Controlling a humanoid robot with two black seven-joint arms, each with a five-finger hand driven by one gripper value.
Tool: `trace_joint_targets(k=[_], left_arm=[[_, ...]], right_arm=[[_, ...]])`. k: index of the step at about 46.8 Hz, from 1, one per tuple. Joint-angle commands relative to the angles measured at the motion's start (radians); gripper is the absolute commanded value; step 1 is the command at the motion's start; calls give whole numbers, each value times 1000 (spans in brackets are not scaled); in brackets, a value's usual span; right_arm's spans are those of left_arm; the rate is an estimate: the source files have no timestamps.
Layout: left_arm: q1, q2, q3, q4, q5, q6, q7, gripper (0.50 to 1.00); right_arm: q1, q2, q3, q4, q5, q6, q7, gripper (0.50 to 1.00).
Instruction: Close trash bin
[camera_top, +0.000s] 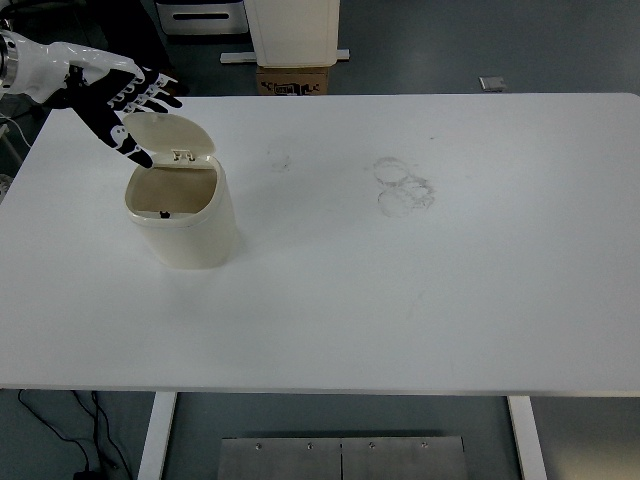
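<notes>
A cream trash bin (186, 222) stands on the left part of the white table (400, 290). Its round hinged lid (172, 135) is tipped up and back, so the inside of the bin shows. My left hand (132, 108) comes in from the upper left with fingers spread, holding nothing. It hovers at the lid's far left edge, its thumb reaching down beside the lid. I cannot tell whether it touches the lid. The right arm is out of view.
A cardboard box (293, 80) and a white bin (292, 30) stand on the floor behind the table's far edge. Faint ring marks (404, 186) stain the tabletop right of centre.
</notes>
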Motion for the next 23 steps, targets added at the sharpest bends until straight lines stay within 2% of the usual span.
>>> trace_joint_targets(k=[1,16,23], left_arm=[[0,0,5,-13,6,0,25,1000],[-6,12,4,-71,34,0,88,1000],[-14,12,4,-100,34,0,99,1000]], right_arm=[[0,0,0,0,0,0,0,991],[0,0,0,0,0,0,0,991],[0,0,0,0,0,0,0,991]])
